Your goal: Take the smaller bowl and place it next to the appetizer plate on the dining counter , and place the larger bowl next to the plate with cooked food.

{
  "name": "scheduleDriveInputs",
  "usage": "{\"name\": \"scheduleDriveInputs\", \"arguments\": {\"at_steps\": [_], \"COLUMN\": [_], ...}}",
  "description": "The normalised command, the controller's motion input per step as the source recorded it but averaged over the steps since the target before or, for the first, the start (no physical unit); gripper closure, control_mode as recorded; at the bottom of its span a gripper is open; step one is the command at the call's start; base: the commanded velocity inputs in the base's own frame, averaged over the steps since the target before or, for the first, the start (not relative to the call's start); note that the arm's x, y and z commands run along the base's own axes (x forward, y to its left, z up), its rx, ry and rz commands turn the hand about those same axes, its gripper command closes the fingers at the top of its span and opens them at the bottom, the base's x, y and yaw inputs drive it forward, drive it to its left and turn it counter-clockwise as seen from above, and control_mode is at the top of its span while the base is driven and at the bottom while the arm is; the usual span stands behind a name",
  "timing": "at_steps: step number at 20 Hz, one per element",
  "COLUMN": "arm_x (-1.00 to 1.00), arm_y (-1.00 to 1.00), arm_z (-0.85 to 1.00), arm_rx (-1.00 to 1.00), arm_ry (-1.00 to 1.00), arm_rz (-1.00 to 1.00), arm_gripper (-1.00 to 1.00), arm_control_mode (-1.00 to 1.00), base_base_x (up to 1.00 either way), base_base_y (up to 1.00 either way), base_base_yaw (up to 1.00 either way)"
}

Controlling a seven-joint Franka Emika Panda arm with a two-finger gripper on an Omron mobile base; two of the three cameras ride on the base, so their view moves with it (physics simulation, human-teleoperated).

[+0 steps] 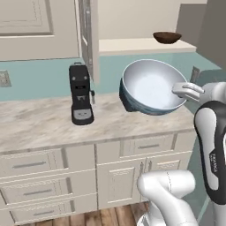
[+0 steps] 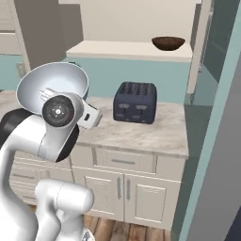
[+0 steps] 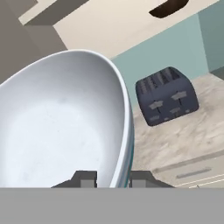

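Observation:
My gripper [image 3: 113,177] is shut on the rim of the larger bowl [image 1: 150,86], one finger inside and one outside. The bowl is glossy white inside and light blue outside. It hangs tilted in the air above the kitchen worktop [image 1: 39,123], its opening turned towards the cameras [image 2: 52,84] [image 3: 57,127]. The smaller bowl [image 1: 167,37], dark brown and shallow, rests on a pale raised ledge behind the worktop [image 2: 168,43] [image 3: 168,8]. The dining counter and both plates are out of view.
A black coffee machine [image 1: 80,95] stands on the worktop left of the held bowl. A dark blue toaster [image 2: 135,102] sits on the worktop below the ledge [image 3: 166,96]. White drawers and cabinet doors [image 1: 119,176] line the front. A tall panel [image 2: 212,141] rises at the right.

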Motion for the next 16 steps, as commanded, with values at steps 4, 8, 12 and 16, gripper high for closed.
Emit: {"name": "scheduleDriveInputs", "arguments": {"at_steps": [4, 8, 12, 16], "arm_x": [0.0, 0.0, 0.0, 0.0], "arm_y": [0.0, 0.0, 0.0, 0.0], "arm_z": [0.0, 0.0, 0.0, 0.0], "arm_rx": [0.0, 0.0, 0.0, 0.0], "arm_ry": [0.0, 0.0, 0.0, 0.0], "arm_rz": [0.0, 0.0, 0.0, 0.0], "arm_gripper": [1.0, 1.0, 1.0, 1.0], "arm_control_mode": [1.0, 1.0, 1.0, 1.0], "base_base_x": [-0.59, -0.11, 0.0, 0.0], "base_base_y": [0.37, 0.54, 0.28, 0.19], "base_base_yaw": [0.0, 0.11, 0.37, 0.44]}}
